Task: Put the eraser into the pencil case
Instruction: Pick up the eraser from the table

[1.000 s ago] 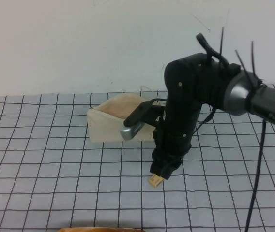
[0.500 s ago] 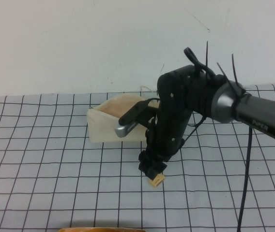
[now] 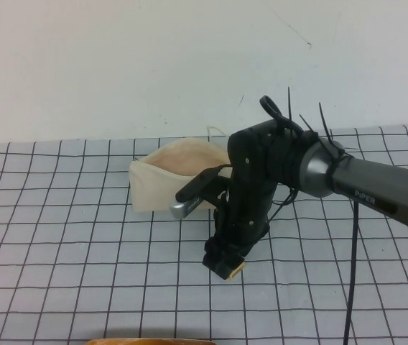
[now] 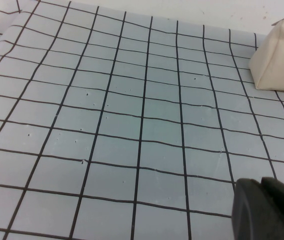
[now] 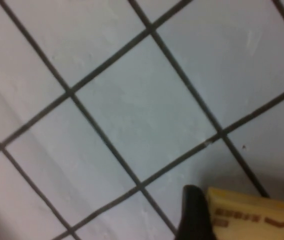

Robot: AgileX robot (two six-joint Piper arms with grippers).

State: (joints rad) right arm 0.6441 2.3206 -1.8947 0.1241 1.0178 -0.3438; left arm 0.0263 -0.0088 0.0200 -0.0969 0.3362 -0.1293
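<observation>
The eraser, a tiny tan block, sits at table level in front of the pencil case, a cream pouch standing open with a pinkish lining. My right gripper points down and is shut on the eraser. In the right wrist view a dark finger presses against the eraser, which has dark print on its face. My left gripper does not show in the high view. In its wrist view its dark fingers lie together, low over the mat, far from the pencil case.
A grey mat with a black grid covers the table. A white wall stands behind it. The rim of a brown object shows at the front edge. My right arm reaches in from the right.
My right arm has swung to the left and the gripper has dropped lower onto the eraser. The eraser has stayed in about the same spot.
</observation>
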